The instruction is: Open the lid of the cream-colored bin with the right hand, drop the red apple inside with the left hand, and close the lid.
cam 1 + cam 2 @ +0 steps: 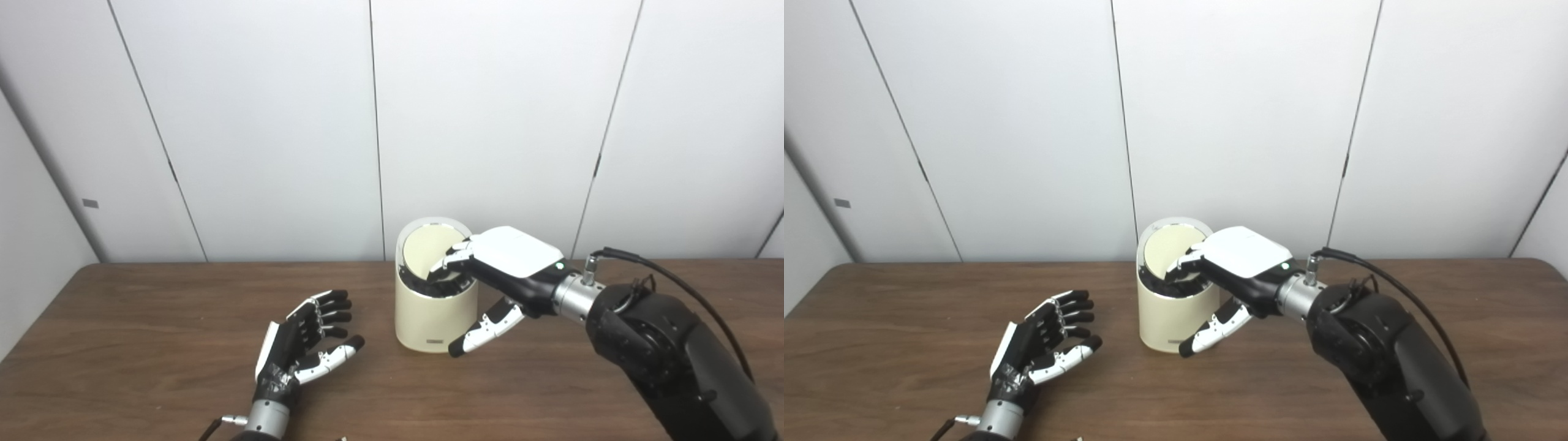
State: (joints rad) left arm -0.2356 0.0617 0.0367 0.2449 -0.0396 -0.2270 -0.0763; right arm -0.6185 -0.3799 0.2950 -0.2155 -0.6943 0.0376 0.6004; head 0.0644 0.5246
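The cream-colored bin (429, 321) stands upright at the middle of the table. Its round lid (427, 250) is swung up at the back, pale underside facing me, and the dark opening shows below it. My right hand (511, 263) reaches over the bin from the right; its fingers (450, 260) curl against the lid's lower edge at the rim, and the thumb hangs down in front of the bin wall, gripping nothing. My left hand (306, 343) hovers left of the bin, palm up, fingers spread, empty. No red apple shows in either view.
The brown wooden table (153, 318) runs across the whole picture, with white wall panels (275, 122) right behind its far edge. A black cable (674, 282) arcs over my right forearm.
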